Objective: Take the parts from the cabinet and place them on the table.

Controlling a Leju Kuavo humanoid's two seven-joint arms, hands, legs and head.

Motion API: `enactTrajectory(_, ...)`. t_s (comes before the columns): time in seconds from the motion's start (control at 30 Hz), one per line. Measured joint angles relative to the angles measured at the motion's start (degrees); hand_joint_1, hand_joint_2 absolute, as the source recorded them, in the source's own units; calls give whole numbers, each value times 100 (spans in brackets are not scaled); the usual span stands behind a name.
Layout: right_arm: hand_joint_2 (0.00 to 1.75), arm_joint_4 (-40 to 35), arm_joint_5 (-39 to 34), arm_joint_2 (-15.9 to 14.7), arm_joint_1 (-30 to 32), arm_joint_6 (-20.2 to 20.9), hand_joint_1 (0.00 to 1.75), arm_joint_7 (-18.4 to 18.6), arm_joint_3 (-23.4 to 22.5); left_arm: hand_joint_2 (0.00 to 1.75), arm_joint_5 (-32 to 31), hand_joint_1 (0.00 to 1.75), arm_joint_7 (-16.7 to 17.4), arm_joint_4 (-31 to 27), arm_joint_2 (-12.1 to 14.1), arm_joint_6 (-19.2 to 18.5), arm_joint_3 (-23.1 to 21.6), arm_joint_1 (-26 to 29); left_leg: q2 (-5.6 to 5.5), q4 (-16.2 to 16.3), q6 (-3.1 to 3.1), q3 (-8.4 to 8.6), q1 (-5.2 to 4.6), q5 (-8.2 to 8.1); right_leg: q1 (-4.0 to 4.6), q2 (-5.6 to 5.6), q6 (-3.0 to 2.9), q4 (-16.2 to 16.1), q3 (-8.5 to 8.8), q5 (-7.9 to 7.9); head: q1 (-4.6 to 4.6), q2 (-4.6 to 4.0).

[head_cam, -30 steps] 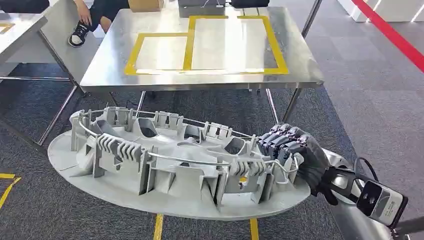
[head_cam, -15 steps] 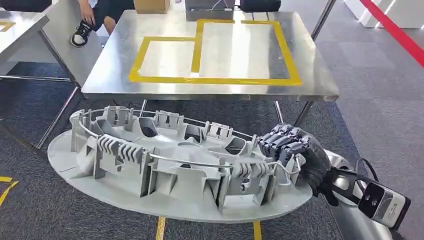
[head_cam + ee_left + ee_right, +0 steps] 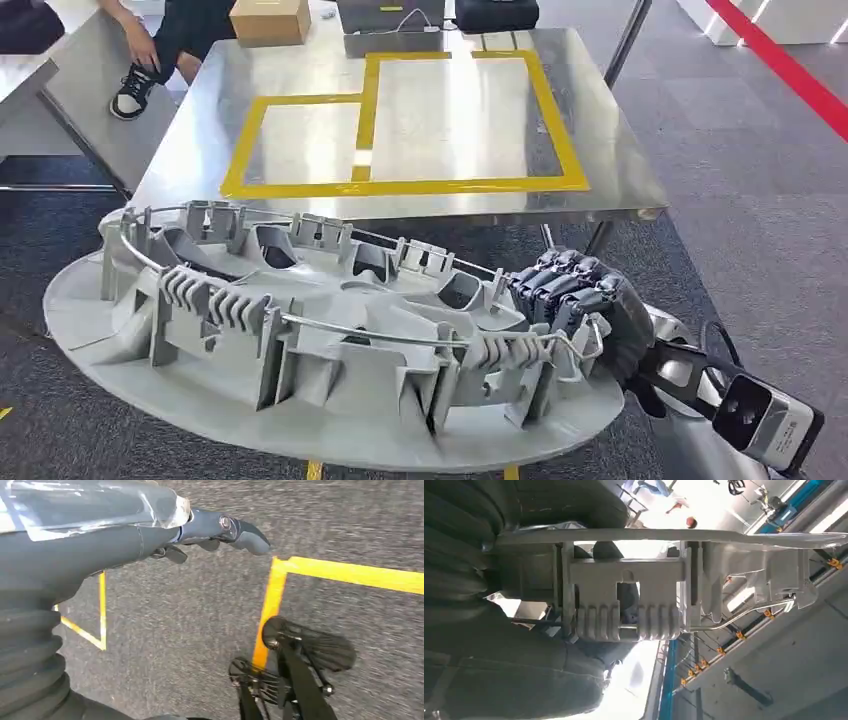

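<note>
No text, label, brand name or number can be read in any view. The cardboard box (image 3: pixel 268 20) at the far edge of the counter (image 3: pixel 620 180) carries a small pale label, too small and blurred to make out. The yellow tape outline (image 3: pixel 400 185) on the counter top is plain, with no writing.

Right hand (image 3: pixel 585 305) is gripping the part (image 3: pixel 300 330) at its near-right end, dark fingers (image 3: pixel 555 280) curling over the rim. Left hand (image 3: pixel 150 535) is hanging over the floor, fingers loosely extended and apart, nothing between them.
</note>
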Motion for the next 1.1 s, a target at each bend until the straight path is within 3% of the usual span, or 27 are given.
enactTrajectory(0.1, 175, -55, 7, 37, 31, 15, 175, 2, -52, 175, -15, 0, 11, -4, 7, 13, 2, 5, 58, -84, 115, 179, -25, -26, -19, 33, 111, 0, 95, 64, -4, 0)
enactTrajectory(0.13, 175, -61, 7, 37, 42, 17, 175, 2, -61, 175, -17, 0, 11, -2, -2, 11, 2, -2, 56, -134, 142, 317, 19, -41, 5, 13, 141, 125, 5, 84, -13, 0)
enactTrajectory(0.17, 175, -70, 13, 37, 49, 17, 175, 4, -74, 175, -17, 0, 11, -4, 7, 11, 2, 1, 83, -174, 184, 409, 31, -107, 15, -83, 161, 442, -73, 162, 29, -2)
enactTrajectory(0.2, 175, -76, 15, 39, 31, 15, 175, 0, -87, 175, -22, 0, 11, -4, 9, 11, 2, -5, 85, -185, 211, 473, 38, -164, 8, -128, 177, 847, -315, 132, 52, 0)
enactTrajectory(0.23, 175, -79, 19, 37, 37, 15, 175, -9, -94, 175, -37, 0, 11, -4, 7, 11, 2, -8, 96, -186, 212, 533, 42, -233, -9, -147, 215, 1259, -608, -53, 51, 0)
enactTrajectory(0.3, 175, -81, 72, 37, 59, 13, 175, -7, -114, 175, -50, 0, 11, -2, 2, 11, 2, 1, 107, -185, 210, 674, 44, -367, -29, -159, 259, 1746, -1062, -540, 48, 0)
enactTrajectory(0.33, 175, -81, 90, 37, 72, 13, 175, 0, -120, 175, -52, 0, 11, -2, 0, 13, 0, 1, 106, -186, 204, 755, 50, -430, -32, -162, 264, 1739, -1171, -592, 57, 0)
enactTrajectory(0.37, 175, -81, 103, 30, 89, 13, 175, 0, -129, 175, -55, 0, 11, -2, -4, 18, 0, 1, 102, -185, 190, 856, 59, -505, -34, -164, 261, 1525, -1182, -488, 52, 0)
enactTrajectory(0.4, 175, -83, 103, 26, 93, 15, 175, 0, -140, 175, -66, 0, 11, -2, -9, 20, 2, 3, 96, -185, 169, 972, 71, -591, -39, -170, 251, 1102, -1105, -209, 57, 0)
enactTrajectory(0.43, 175, -83, 103, 26, 93, 15, 175, 0, -144, 175, -70, 0, 11, -2, -15, 20, 2, 3, 97, -185, 141, 1079, 83, -674, -51, -187, 257, 643, -1007, 146, 55, 0)
enactTrajectory(0.47, 175, -81, 103, 28, 99, 15, 175, 0, -157, 175, -70, 0, 11, -2, -13, 22, 2, 7, 101, -192, 100, 1100, 80, -762, -76, -242, 280, 200, -952, 677, 61, 0)
enactTrajectory(0.5, 175, -79, 94, 28, 123, 15, 175, -2, -162, 175, -70, 0, 11, -4, 9, 28, 0, 4, 100, -144, 66, 1232, 66, -833, -49, -316, 256, 202, -1007, 699, 53, -2)
enactTrajectory(0.53, 175, -79, 90, 30, 129, 20, 175, 2, -166, 175, -72, 0, 11, -4, 7, 33, 2, 2, 115, -186, 23, 1197, 38, -865, -32, -326, 162, 205, -960, 661, 57, 0)
enactTrajectory(0.6, 175, -96, 74, 22, 120, 24, 175, 2, -184, 175, -76, 0, 11, -7, 2, 33, 0, 7, 138, -184, -24, 1250, 39, -874, -34, -280, 84, 194, -941, 675, 57, 0)
enactTrajectory(0.63, 175, -98, 63, 17, 120, 30, 175, 2, -195, 175, -76, 0, 11, -9, 2, 33, 2, -5, 142, -67, -47, 1188, 52, -826, -60, -242, 51, 189, -870, 652, 48, 0)
enactTrajectory(0.7, 175, -98, 24, 15, 111, 55, 175, 2, -197, 175, -76, 0, 11, -7, -7, 33, 0, -26, 146, 622, -86, 769, 58, -701, -68, -243, -19, 122, -736, 557, 30, 0)
enactTrajectory(0.73, 175, -98, 4, 17, 102, 63, 175, 0, -190, 175, -74, 0, 11, -7, -6, 37, 0, -25, 147, 1002, -104, 482, 60, -793, -68, -237, -38, 108, -680, 514, 37, 0)
enactTrajectory(0.77, 175, -98, -4, 20, 103, 63, 175, -2, -188, 175, -61, 0, 11, -7, -4, 37, 2, -15, 146, 1340, -126, 192, 59, -1008, -67, -223, -48, 100, -614, 456, 35, 0)
enactTrajectory(0.8, 175, -98, -2, 20, 103, 63, 175, 0, -186, 175, -52, 0, 11, -7, -7, 37, 2, -9, 145, 1552, -137, -47, 56, -1232, -65, -208, -52, 99, -543, 393, 33, 0)
enactTrajectory(0.83, 175, -98, 2, 17, 106, 63, 175, 0, -186, 175, -52, 0, 11, -7, -13, 37, 2, -6, 146, 1584, -137, -202, 57, -1334, -59, -197, -57, 99, -459, 326, 35, 0)
enactTrajectory(0.87, 175, -98, 7, 17, 106, 63, 175, 2, -186, 175, -52, 0, 11, -7, -13, 37, 2, -4, 145, 1454, -119, -257, 56, -1283, -50, -186, -57, 97, -370, 261, 33, 0)
enactTrajectory(0.9, 175, -98, 4, 20, 103, 63, 175, 2, -184, 175, -52, 0, 11, -7, -13, 37, 2, -2, 145, 1134, -97, -216, 51, -1075, -35, -176, -54, 95, -266, 188, 37, 0)
enactTrajectory(0.93, 175, -98, -2, 20, 102, 63, 175, 2, -181, 175, -52, 0, 11, -7, -13, 37, 2, -1, 143, 679, -48, -105, 30, -726, -18, -175, -49, 91, -154, 113, 31, 0)
enactTrajectory(0.97, 175, -98, -4, 20, 97, 63, 175, 2, -181, 175, -52, 0, 11, -9, -11, 37, 2, 2, 139, 201, 28, 11, -2, -254, -15, -175, -44, 83, -74, 38, 39, 0)
enactTrajectory(1.0, 175, -92, -4, 19, 86, 63, 175, 0, -180, 175, -52, 0, 11, -11, 14, 35, 0, 9, 89, 111, 100, 22, -34, 70, -28, -181, -28, 75, -44, -17, 71, 0)
enactTrajectory(1.03, 175, -90, -6, 20, 90, 63, 175, 2, -175, 175, -52, 0, 13, -9, 4, 37, 0, 12, 91, 14, 104, -9, -66, -67, -27, -136, 13, 34, -11, -44, 72, 0)
enactTrajectory(1.1, 175, -96, -2, 22, 99, 63, 175, 2, -177, 175, -52, 0, 11, -26, 18, 42, 2, 22, 85, -81, 173, 82, -96, -47, -45, -136, 103, -27, 76, -5, 59, 0)
